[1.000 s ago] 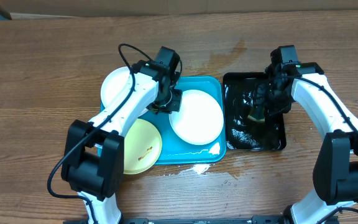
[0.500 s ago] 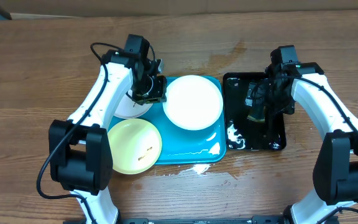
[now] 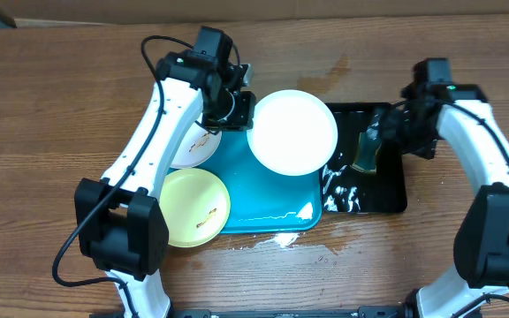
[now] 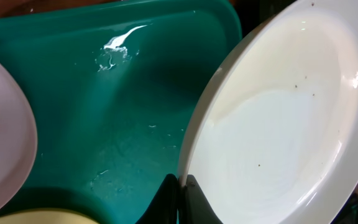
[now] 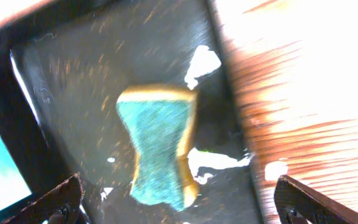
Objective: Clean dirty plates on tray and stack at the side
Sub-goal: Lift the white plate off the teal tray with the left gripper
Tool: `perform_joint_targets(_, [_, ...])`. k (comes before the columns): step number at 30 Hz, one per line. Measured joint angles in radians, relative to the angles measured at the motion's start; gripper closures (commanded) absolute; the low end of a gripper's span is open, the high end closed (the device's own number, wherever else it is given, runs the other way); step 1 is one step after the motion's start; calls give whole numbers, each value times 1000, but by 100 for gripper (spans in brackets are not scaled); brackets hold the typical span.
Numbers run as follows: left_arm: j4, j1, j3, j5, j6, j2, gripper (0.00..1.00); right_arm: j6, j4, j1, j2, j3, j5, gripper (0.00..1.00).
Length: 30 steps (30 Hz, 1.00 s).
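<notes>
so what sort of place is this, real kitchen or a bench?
Probably a lab bench staged for dishwashing: robot arms at a wooden table, plates and a turquoise tray, a sponge in a wet black tray. No sink in view.

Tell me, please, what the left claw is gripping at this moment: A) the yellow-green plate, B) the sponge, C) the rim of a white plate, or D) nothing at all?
C: the left claw is pinched shut on the rim of the white plate, while the sponge lies loose in the black tray and the yellow-green plate lies untouched.
</notes>
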Motion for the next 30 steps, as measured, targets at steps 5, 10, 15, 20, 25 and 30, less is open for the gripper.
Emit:
perform_joint_targets(5, [51, -51, 0, -32, -21, 0, 96, 2, -16, -102, 0, 20, -13, 0])
perform_joint_targets(10, [101, -93, 1, -61, -55, 0, 96, 3, -19, -169, 0, 20, -16, 0])
perform_joint_targets(15, [133, -131, 3, -146, -75, 0, 96, 3, -19, -176, 0, 20, -17, 0])
perform_joint_targets(20, [172, -182, 4, -255, -79, 0, 96, 3, -19, -176, 0, 20, -23, 0])
perform_joint_targets(25, [216, -236, 4, -341, -79, 0, 96, 3, -19, -176, 0, 20, -23, 0])
perform_joint_targets(30, [253, -293, 5, -458, -79, 0, 96, 3, -19, -176, 0, 20, -23, 0])
